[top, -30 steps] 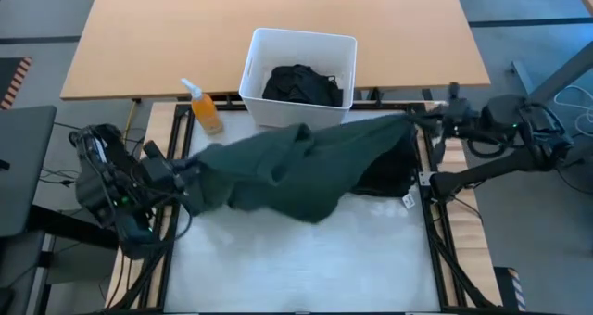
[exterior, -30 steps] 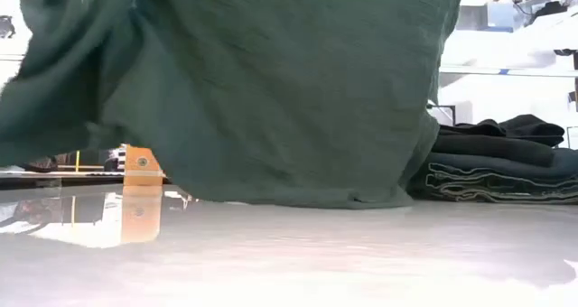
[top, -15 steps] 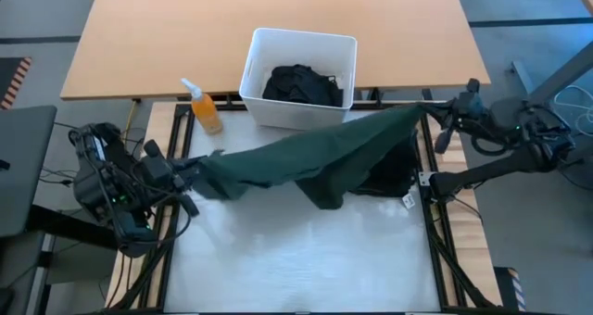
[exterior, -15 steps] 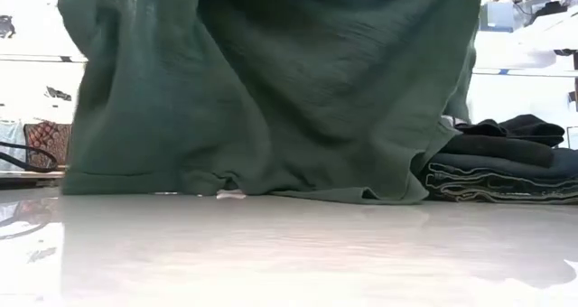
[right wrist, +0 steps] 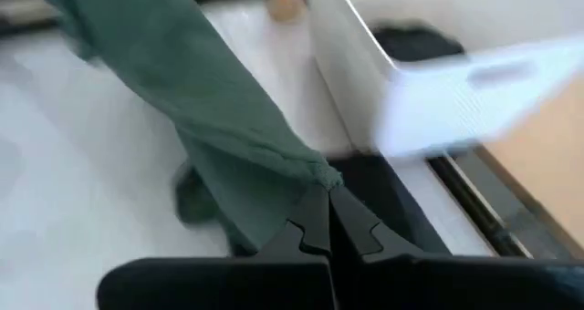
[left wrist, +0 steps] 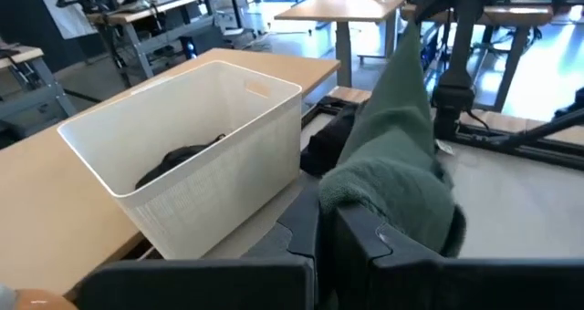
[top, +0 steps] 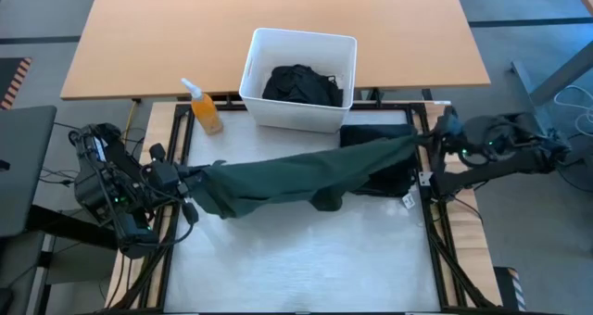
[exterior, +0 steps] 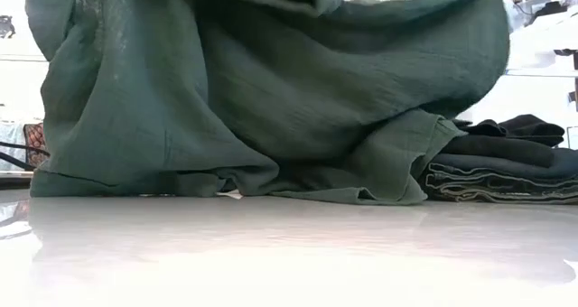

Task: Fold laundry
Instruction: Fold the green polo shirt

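Observation:
A dark green garment (top: 306, 171) is strung between my two grippers above the white table. My left gripper (top: 190, 179) is shut on its left end and my right gripper (top: 429, 142) on its right end. The middle sags, and in the low view the garment's lower edge (exterior: 298, 191) lies bunched on the table. A folded stack of dark clothes (top: 384, 176) sits behind it at the table's right side, also low at the right in the low view (exterior: 506, 172). Another black garment (top: 301, 83) lies in the white bin (top: 255, 65). My left gripper pinches a bunched end of the green garment (left wrist: 392, 196) between its two fingers (left wrist: 360, 242), in several layers. That end is lifted clear, and the cloth runs off fairly taut toward the other arm. My right gripper pinches a gathered corner of the green garment (right wrist: 306, 175) between its fingertips (right wrist: 351, 232). The corner is held clear of the table, and the cloth slopes away from it toward the left arm.
The white bin stands at the table's far edge, reaching back toward the wooden desk (top: 139, 46) behind. An orange bottle (top: 206, 109) stands left of it. Bare white table (top: 306, 259) lies nearer than the garment. Metal frame rails (top: 435, 232) border the table's sides.
The garment, which billowed wide and partly lifted off the table, has dropped into a narrower hanging band, and its lower edge now pools on the table. My right gripper has come down and toward the near edge with its corner. My left gripper has barely shifted.

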`<state>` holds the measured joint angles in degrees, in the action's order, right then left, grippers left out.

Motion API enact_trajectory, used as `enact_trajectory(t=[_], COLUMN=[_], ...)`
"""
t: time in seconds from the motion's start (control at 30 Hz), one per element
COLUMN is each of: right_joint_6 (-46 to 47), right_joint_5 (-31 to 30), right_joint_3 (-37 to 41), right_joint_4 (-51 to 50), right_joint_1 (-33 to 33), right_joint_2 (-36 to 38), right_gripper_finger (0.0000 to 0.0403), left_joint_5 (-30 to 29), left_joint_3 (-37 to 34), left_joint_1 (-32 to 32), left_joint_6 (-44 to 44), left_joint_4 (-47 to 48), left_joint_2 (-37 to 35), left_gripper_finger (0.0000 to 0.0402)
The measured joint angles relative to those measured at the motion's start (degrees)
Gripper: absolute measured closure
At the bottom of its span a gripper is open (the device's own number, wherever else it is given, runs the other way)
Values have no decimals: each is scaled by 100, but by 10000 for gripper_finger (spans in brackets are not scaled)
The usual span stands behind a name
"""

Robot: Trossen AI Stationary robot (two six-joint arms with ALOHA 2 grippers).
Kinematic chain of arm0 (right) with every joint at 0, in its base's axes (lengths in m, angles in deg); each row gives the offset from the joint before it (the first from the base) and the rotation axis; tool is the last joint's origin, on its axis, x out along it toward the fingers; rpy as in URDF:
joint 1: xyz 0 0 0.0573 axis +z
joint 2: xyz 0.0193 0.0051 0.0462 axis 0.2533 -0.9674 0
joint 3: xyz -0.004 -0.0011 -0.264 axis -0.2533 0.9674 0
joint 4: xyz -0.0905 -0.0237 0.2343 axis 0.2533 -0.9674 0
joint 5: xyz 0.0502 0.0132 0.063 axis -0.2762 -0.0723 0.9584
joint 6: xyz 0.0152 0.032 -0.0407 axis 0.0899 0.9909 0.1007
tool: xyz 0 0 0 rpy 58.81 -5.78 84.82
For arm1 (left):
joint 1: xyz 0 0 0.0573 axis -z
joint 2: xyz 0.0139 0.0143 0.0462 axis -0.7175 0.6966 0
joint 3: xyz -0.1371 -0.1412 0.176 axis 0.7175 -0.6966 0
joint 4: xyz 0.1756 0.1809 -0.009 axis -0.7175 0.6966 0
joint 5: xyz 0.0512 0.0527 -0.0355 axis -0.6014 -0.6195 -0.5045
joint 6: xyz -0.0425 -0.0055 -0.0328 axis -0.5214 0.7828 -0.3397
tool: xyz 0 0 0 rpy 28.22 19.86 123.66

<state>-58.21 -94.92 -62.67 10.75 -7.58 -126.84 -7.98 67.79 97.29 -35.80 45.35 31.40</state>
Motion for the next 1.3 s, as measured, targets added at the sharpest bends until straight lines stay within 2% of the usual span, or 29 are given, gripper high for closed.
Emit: enact_trajectory(t=[0.07,0.2,0.27,0.37,0.43,0.5,0.6,0.67,0.77,0.83,1.0,1.1,1.2,1.3], right_joint_6=[-368,-960,-1050,-1058,-978,-798,-444,-330,-310,-303,-528,-1078,-1619,-1761], right_joint_5=[280,1377,1783,2077,2365,2991,3901,4092,3929,3685,3571,2935,1460,243], right_joint_3=[232,431,340,56,-141,-271,-372,-376,-371,-376,-447,-618,-774,-701], right_joint_4=[854,2473,2815,2866,3043,3352,4530,5226,5720,5747,5713,5351,4343,3608], right_joint_1=[-2,0,0,7,68,212,544,841,1255,1465,1953,2161,2143,1804], right_joint_2=[23,-65,-135,-133,-53,-8,27,-24,-172,-307,-735,-909,-1012,-1103], right_gripper_finger=[391,391,391,391,391,391,391,391,392,392,392,393,393,393], left_joint_5=[-2,-141,-85,156,598,1218,2353,3044,3682,3882,3838,3347,2332,1232], left_joint_3=[-2,-2,-2,20,24,24,24,28,31,31,31,31,33,33], left_joint_1=[0,4,80,248,356,452,567,615,684,725,745,743,743,662], left_joint_6=[22,184,550,1488,2445,3547,5361,6495,7974,8564,8996,8856,8385,7319], left_joint_4=[-28,-276,-614,-1374,-2128,-3092,-4846,-6029,-7301,-7814,-8173,-7974,-7257,-5935], left_joint_2=[0,-2,-9,-15,-38,-48,-44,-24,25,37,27,31,26,28], left_gripper_finger=[401,401,401,401,401,401,401,401,401,401,401,401,401,401])
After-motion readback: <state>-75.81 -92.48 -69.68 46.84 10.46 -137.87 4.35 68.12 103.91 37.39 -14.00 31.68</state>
